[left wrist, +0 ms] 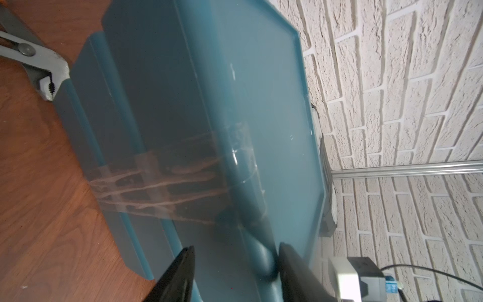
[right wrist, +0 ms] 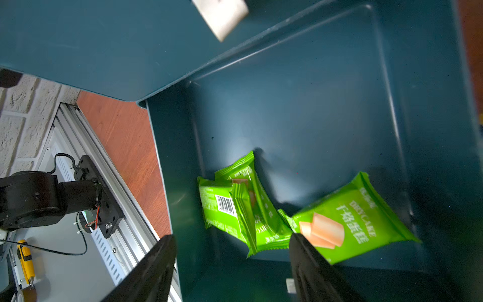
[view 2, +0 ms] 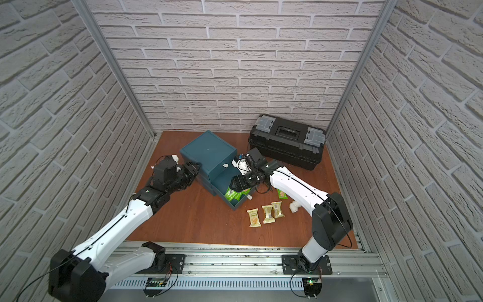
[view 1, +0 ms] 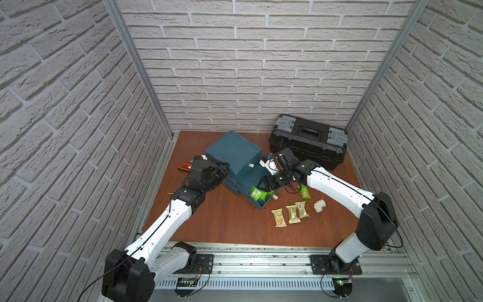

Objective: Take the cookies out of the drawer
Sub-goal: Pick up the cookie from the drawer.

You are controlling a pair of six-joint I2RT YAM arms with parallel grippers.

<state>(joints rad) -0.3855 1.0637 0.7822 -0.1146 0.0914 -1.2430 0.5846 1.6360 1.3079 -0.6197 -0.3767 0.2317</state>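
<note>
Your right pincer (right wrist: pixel 231 235) hangs released above green cookies (right wrist: pixel 347 224) in the drawer (right wrist: pixel 313 104); your left pincer (left wrist: pixel 236 245) is released too.

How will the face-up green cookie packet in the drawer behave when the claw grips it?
Probably light and soft: the green packet is a puffy film pillow, so it should dent easily. Its glossy film may slip, so gripping a crimped end seems safer. It is flat, so a push would likely slide it along the drawer floor, not roll it.
</note>
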